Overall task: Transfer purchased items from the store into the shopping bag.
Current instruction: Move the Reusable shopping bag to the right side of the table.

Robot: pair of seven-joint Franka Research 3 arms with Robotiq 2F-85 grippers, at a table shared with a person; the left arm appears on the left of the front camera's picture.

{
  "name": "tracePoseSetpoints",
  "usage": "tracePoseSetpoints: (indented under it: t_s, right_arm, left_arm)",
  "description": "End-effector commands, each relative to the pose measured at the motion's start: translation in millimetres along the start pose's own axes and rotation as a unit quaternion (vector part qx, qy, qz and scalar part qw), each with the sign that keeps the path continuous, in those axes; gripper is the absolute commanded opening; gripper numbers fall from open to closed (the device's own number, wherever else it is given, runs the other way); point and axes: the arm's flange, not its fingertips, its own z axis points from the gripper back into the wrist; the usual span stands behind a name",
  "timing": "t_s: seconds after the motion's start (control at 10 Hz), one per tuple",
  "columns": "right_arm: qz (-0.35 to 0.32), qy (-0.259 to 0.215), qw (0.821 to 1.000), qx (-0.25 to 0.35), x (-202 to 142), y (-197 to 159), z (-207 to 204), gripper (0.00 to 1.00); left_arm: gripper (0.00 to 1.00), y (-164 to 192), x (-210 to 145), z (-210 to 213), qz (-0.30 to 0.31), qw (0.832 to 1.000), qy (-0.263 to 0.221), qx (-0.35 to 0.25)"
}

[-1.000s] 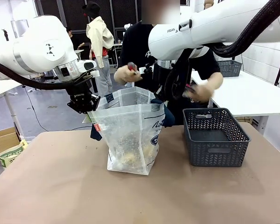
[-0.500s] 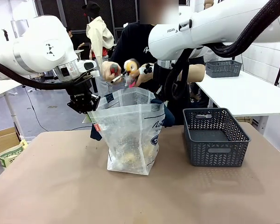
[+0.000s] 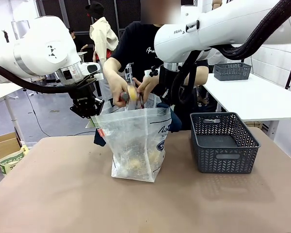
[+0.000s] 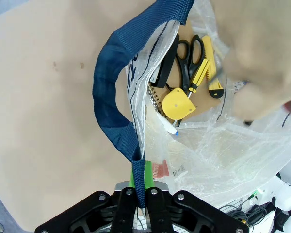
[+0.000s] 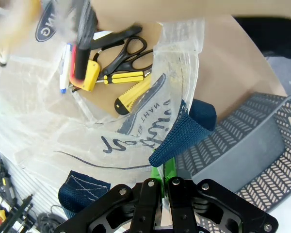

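- The counter (image 3: 63, 194) is carrying the shopping bag (image 3: 136, 145) at its centre, with the store (image 3: 225, 143) standing apart at the bag's 3 o'clock.
- The shopping bag is standing upright with its mouth stretched open between your two arms, so its position is working for the task.
- The store is showing no goods on the part of its floor that is visible, so the transfer is probably nearing its end.
- The person's hands (image 3: 117, 87) are what is changing. Half a second ago they were holding a yellow item (image 3: 132, 92) above the bag. Now they are pushing it down into the mouth at the bag's 12 o'clock.
- Your left tool (image 4: 139, 191) is clamping tight on one navy handle (image 4: 111, 111) at the bag's 10 o'clock.
- Your right tool (image 5: 162, 184) is pinching the other handle (image 5: 182, 133) on the store's side, at about 2 o'clock.
- The purchased items are already lying on the bag's bottom: black scissors (image 4: 186, 53), a yellow tape measure (image 4: 178, 104) and a yellow cutter (image 4: 211, 68).
- You are likely needing only to keep the mouth wide and steady while the hands are reaching in.
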Motion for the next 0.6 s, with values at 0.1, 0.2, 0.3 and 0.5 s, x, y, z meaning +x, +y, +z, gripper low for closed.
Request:
tracePoseSetpoints:
  t_s: [0.1, 0.2, 0.3, 0.5]
  right_arm:
    - [-0.001, 0.002, 1.0, 0.0, -1.5, -1.3, -2.1, 0.0]
    - [-0.001, 0.002, 1.0, 0.0, -1.5, -1.3, -2.1, 0.0]
    - [-0.001, 0.002, 1.0, 0.0, -1.5, -1.3, -2.1, 0.0]
    - [-0.001, 0.002, 1.0, 0.0, -1.5, -1.3, -2.1, 0.0]
  left_arm:
    - [0.0, 1.3, 0.2, 0.0, 0.002, 1.0, 0.0, 0.0]
    - [0.0, 1.3, 0.2, 0.0, 0.002, 1.0, 0.0, 0.0]
    - [0.0, 1.3, 0.2, 0.0, 0.002, 1.0, 0.0, 0.0]
    - [0.0, 1.3, 0.2, 0.0, 0.002, 1.0, 0.0, 0.0]
